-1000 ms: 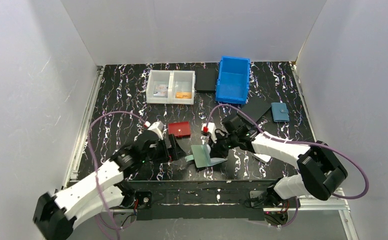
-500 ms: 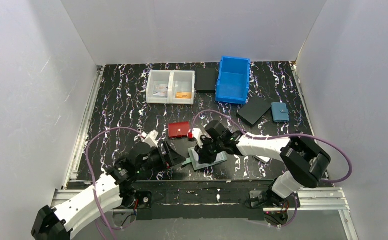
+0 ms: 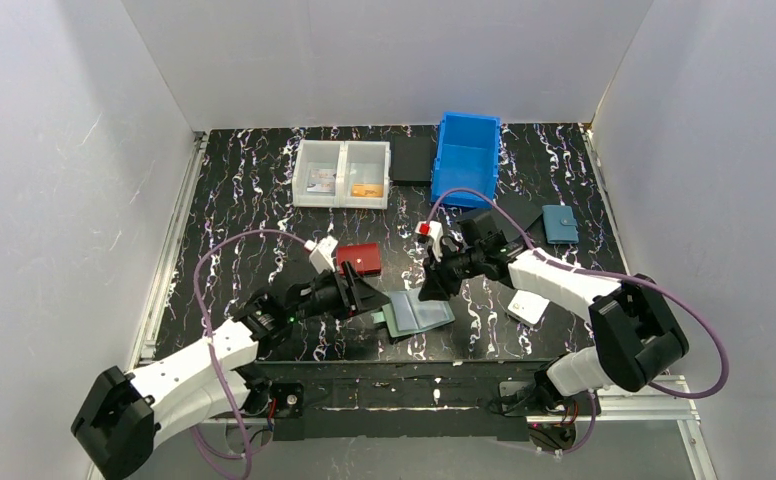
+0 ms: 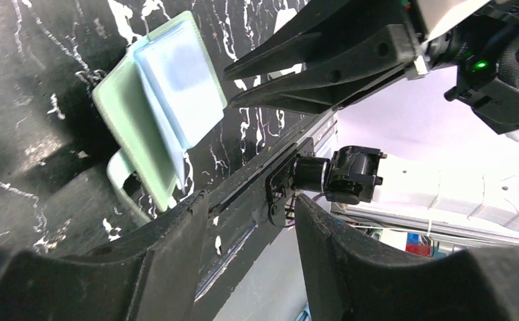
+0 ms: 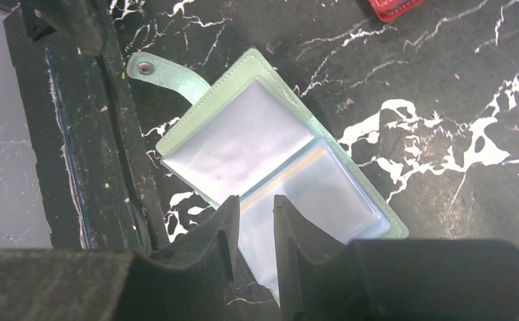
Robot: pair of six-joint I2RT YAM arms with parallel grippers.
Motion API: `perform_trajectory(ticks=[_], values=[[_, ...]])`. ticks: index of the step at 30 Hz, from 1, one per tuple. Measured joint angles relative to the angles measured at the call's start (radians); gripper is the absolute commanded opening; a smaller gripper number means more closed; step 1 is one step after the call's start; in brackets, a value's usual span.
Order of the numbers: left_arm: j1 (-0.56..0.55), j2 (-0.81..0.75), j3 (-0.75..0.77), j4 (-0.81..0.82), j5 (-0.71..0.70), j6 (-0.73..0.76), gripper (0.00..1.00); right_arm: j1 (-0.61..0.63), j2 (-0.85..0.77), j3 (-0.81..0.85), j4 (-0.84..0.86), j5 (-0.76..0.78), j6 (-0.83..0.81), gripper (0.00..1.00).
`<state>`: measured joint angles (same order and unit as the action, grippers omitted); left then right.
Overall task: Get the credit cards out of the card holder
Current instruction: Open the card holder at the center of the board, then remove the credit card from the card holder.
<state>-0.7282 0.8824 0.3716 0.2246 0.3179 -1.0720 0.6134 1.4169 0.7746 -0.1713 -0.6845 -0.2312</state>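
At table's (image 3: 244, 230) near edge, sage-green folding leather-like card holder (image 3: 419, 313) lies open; only right wrist view shows snap stud (image 5: 145, 67) on tab. Raised beside it, left gripper (image 3: 368, 298); lower, just above it, right gripper (image 3: 431, 288); both jaws partly open, empty.

Top looks down, wrists close (left seemingly oblique), sharing card holder (image 3: 419, 313)

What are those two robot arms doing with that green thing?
They are working on a green card holder, which lies open on the table near its front edge. The left pincer sits beside its left edge, and the right pincer hovers just above it. Neither pincer is holding anything.
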Motion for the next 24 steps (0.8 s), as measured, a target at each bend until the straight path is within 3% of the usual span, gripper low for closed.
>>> perform_trajectory(ticks=[16, 24], values=[[-0.106, 0.474, 0.188, 0.075, 0.001, 0.058, 0.37, -0.072, 0.074, 0.0, -0.044, 0.08, 0.046, 0.39], [-0.106, 0.573, 0.197, 0.074, -0.022, 0.07, 0.36, -0.072, 0.115, 0.003, -0.053, 0.08, 0.049, 0.39]])
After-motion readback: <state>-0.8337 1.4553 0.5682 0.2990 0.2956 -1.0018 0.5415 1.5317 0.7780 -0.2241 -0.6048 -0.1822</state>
